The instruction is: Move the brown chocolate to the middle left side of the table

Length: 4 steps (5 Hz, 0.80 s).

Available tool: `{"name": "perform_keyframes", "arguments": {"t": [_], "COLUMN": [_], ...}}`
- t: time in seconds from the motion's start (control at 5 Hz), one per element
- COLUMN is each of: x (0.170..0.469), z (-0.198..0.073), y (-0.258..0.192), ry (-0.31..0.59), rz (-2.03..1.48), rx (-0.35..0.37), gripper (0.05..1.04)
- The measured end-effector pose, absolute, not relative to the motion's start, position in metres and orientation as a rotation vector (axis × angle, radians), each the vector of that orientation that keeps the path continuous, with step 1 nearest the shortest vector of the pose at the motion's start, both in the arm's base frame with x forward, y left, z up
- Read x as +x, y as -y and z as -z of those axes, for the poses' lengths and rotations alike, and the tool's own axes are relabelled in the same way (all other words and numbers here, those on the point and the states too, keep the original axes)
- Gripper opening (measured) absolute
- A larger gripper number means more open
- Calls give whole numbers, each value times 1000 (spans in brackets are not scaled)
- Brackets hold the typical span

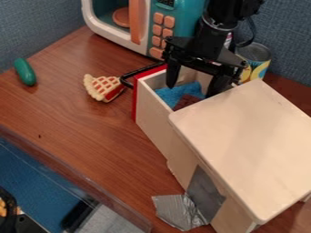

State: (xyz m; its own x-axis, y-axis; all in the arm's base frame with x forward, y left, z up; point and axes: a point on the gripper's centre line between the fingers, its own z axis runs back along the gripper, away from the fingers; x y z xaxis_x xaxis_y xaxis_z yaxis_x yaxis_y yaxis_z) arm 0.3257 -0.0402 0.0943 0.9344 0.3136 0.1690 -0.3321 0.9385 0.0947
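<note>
Carefully centre the 2 spread jaws over the chocolate (187, 102), then close low, clear of the drawer (152, 114) walls.

Blue fabric-like walls (36, 20) behind.

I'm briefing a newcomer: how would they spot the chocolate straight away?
At the right stands a pale wooden box with a flat top. Its drawer with the red front is pulled out towards the toy microwave, below the end effector. Inside, the chocolate is the dark brown piece, next to the bright blue cloth.
</note>
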Motion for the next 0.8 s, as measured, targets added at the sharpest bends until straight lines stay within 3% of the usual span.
{"name": "perform_keyframes", "arguments": {"t": [0.4, 0.8], "x": [323, 323], "z": [-88, -82], "y": [37, 23], "ry": [155, 135], "rz": [-311, -347], "rx": [135, 59], "gripper": [999, 999]}}
